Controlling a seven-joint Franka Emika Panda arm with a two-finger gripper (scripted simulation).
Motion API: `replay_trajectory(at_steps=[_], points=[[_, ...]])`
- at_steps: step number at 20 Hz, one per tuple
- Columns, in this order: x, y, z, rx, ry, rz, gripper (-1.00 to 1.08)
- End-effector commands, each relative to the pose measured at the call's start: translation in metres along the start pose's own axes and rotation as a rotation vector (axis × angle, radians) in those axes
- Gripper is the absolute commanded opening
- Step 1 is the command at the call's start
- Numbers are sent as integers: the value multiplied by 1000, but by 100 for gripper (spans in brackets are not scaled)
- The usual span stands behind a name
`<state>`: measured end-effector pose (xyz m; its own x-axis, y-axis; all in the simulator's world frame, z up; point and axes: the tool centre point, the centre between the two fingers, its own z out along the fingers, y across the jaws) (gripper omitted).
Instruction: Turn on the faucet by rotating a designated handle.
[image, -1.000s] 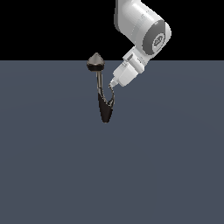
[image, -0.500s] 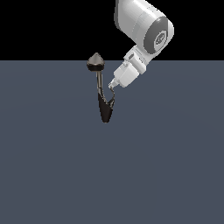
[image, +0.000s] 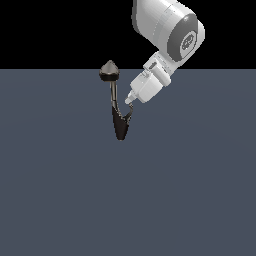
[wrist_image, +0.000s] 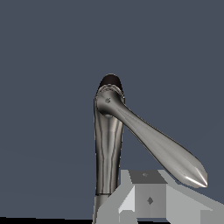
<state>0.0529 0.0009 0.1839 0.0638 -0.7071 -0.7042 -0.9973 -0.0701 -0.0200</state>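
The small dark metal faucet (image: 119, 107) with its grey cone cap stands on the slate-grey bench (image: 60, 190), left of centre. Its thin curved grey wire handle (image: 128, 115) juts up and to the right. The white tool (image: 129, 100) sits just above the handle; I cannot tell its opening.

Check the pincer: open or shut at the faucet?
Cannot tell. In the exterior view the pincer sits tight beside the faucet, fingers too small to separate; the wrist view shows only part of its body.
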Motion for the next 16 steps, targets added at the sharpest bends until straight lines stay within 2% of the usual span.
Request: replay_trajectory(at_steps=[1,4,5,13,14,15,16], points=[[10,15,2,-12,-3,16,-100],[12,22,2,-13,-3,15,-100],[3,13,0,-3,-1,-2,-100],[59,40,2,-13,-4,14,-100],[59,40,2,-13,-4,14,-100],[29,27,0,-7,-8,-28,-100],[34,26,0,-8,-8,-25,-100]])
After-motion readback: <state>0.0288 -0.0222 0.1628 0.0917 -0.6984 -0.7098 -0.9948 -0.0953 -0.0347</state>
